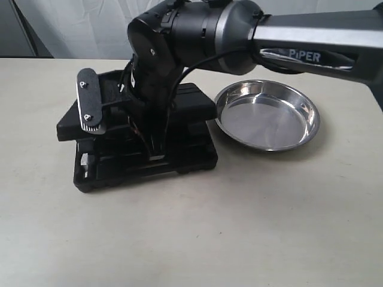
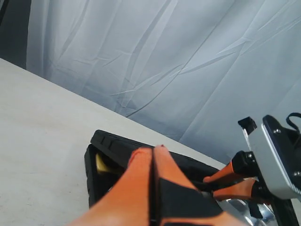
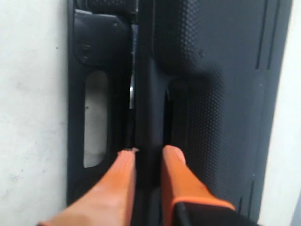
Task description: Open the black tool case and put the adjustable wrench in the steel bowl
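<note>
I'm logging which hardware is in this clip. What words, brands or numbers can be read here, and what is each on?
"PiPER": on the right arm, on its silver link, in the exterior view.
Case: no text readable in any view.
Bowl: no text or marking.
Both wrist views: nothing to read.
</note>
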